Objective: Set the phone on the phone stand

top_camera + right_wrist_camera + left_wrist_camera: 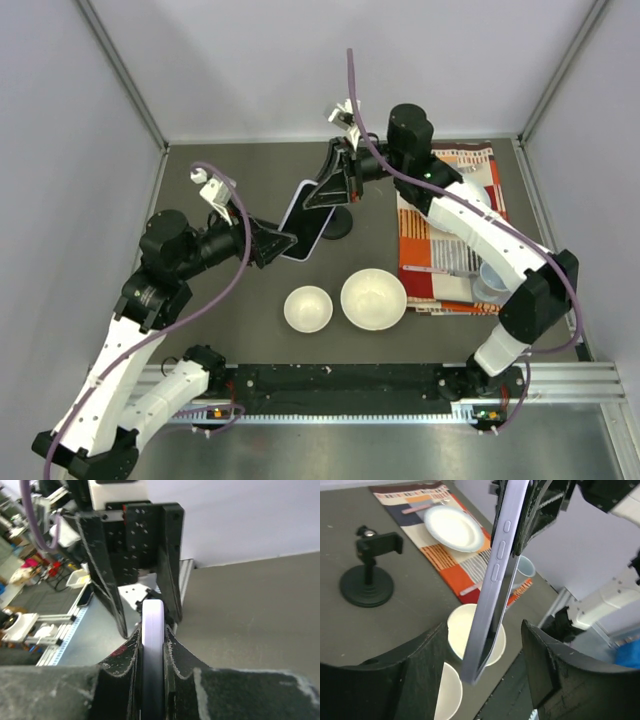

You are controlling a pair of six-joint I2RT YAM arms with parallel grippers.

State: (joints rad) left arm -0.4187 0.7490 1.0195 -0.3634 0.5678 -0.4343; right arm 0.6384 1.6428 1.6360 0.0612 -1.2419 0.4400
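Observation:
The phone (pixel 305 222), black-screened with a lavender rim, hangs tilted in the air above the table. My right gripper (pixel 327 192) is shut on its upper end; in the right wrist view the two pads press both faces of the phone (pixel 152 625) at the right gripper (pixel 152 640). My left gripper (pixel 283 243) stands open around the lower end. Its fingers sit apart from the phone (pixel 495 590) on both sides of the left gripper (pixel 484 630). The phone stand (pixel 367 575), black with a disc base, stands upright on the table, partly hidden behind the phone (pixel 342 225).
Two white bowls (pixel 308 308) (pixel 373 298) sit on the table below the phone. A striped placemat (pixel 450 235) at the right carries a white plate (pixel 452 527) and a cup (pixel 492 280). Grey walls enclose the table.

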